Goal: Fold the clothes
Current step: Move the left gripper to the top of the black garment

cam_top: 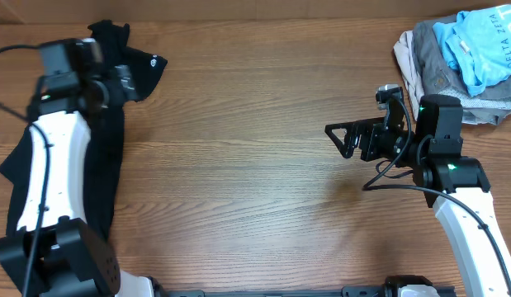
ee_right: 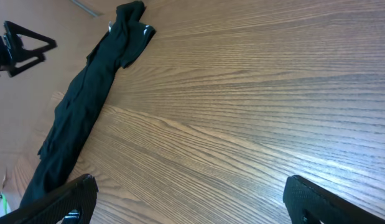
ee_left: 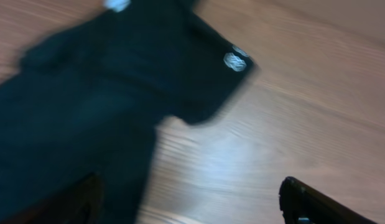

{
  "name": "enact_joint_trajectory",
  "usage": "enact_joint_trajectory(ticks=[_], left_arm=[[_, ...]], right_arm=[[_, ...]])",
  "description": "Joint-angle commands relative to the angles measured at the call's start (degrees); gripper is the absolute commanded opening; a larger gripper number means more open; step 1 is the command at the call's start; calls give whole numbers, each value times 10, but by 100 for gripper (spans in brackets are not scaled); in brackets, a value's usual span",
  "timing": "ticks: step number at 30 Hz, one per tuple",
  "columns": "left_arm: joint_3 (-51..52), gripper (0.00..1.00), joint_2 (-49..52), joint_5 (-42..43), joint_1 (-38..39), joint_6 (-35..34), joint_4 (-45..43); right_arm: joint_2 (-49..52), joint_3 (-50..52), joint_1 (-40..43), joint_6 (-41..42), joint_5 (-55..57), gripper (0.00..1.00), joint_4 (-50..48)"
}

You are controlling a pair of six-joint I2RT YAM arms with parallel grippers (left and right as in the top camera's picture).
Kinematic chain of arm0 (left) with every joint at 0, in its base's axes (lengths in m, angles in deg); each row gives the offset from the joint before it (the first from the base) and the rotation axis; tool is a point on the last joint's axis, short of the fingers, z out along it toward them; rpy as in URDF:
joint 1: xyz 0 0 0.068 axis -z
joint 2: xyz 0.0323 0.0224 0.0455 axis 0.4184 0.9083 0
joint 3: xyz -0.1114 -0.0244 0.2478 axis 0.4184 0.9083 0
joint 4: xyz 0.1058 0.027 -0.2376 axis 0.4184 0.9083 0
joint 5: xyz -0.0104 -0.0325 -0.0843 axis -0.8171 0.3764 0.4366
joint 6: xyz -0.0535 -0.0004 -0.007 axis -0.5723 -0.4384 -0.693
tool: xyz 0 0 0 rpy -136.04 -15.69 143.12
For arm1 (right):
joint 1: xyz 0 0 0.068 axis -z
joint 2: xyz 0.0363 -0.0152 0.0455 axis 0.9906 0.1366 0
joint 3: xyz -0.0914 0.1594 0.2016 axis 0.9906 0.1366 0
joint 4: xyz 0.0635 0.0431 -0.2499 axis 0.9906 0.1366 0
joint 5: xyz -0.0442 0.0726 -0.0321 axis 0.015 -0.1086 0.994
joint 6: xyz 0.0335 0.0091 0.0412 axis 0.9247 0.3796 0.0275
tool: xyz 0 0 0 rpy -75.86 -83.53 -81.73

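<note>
black t-shirt [cam_top: 115, 165]: one, left side of overhead frame, partly under arm; whether second lies beneath, cannot tell.
small white prints [ee_left: 234, 61] on its sleeve: two, close together, blurred.
other garments: three, heaped upper right of overhead frame: pale-blue garment [cam_top: 478, 45], grey garment [cam_top: 441, 78], beige garment [cam_top: 406, 58].
arms: two: left arm [cam_top: 49, 165], right arm [cam_top: 470, 214].
grippers: two: left gripper [ee_left: 192, 208], right gripper [cam_top: 342, 139]; two fingers each.
table [cam_top: 255, 181]: one.

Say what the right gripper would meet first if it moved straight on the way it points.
Probably the bare table: the right gripper faces open wood, with the black shirt off to one side, farther on. Depth is unclear.
</note>
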Motion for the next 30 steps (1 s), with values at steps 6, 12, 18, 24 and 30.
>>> enact_joint_trajectory(ticks=[6, 12, 18, 24, 30], left_arm=[[-14, 92, 17, -119, -52, -15, -71], [-14, 92, 47, -158, -55, -14, -118], [-14, 96, 100, -131, -70, -19, -163], [-14, 95, 133, -138, -71, -16, -182], [-14, 96, 177, -138, -74, -16, -205]], right_arm=[[-2, -18, -3, -7, 7, 100, 19], [0, -17, -3, -17, 30, 100, 35], [19, -17, -3, -17, 36, 100, 43], [44, -17, -3, -17, 36, 100, 42], [66, -17, -3, -17, 36, 100, 48]])
